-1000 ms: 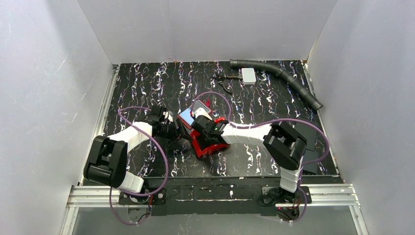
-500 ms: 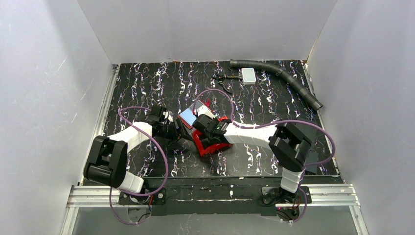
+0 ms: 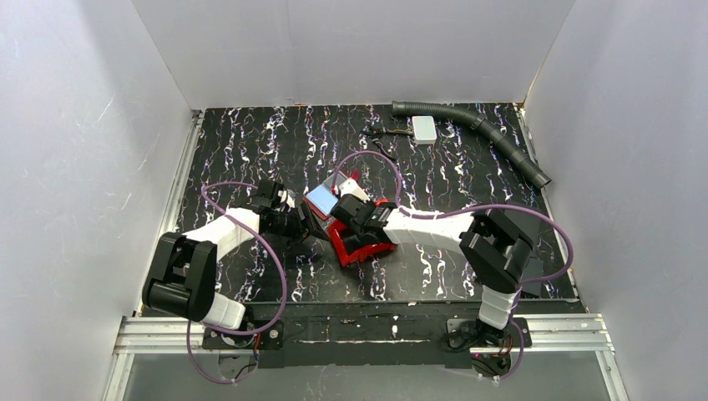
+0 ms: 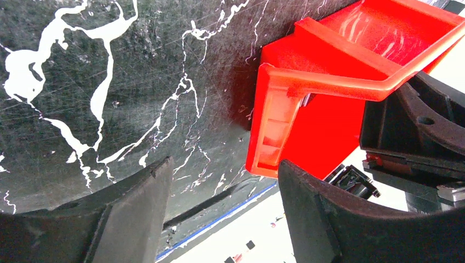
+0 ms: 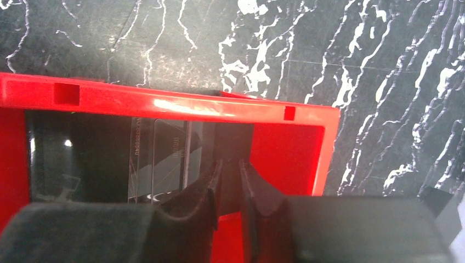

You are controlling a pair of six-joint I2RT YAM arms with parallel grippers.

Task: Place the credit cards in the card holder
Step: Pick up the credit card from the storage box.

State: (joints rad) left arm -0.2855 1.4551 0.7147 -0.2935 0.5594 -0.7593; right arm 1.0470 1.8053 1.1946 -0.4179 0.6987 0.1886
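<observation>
A pale blue and white credit card (image 3: 321, 199) lies flat on the table beside the red bin (image 3: 361, 244). Just behind it is the small dark red card holder (image 3: 342, 179), open with its grey inside up. My left gripper (image 3: 310, 223) is open and low over the dark marbled table, with the bin's corner (image 4: 285, 109) just beyond. My right gripper (image 5: 230, 164) reaches into the bin (image 5: 164, 104), its fingers nearly together on a thin dark flat piece (image 5: 233, 139). I cannot tell if that piece is a card. More grey printed credit cards (image 5: 164, 159) lie beside it.
A grey ribbed hose (image 3: 476, 125) curves along the back right, with a white box (image 3: 424, 129) and a small black tool (image 3: 380, 138) near it. A black sheet (image 3: 530, 286) lies at the right front. Purple cables loop over both arms.
My right gripper has edged up and right inside the bin, while its elbow swung right. The left arm has stayed still.
</observation>
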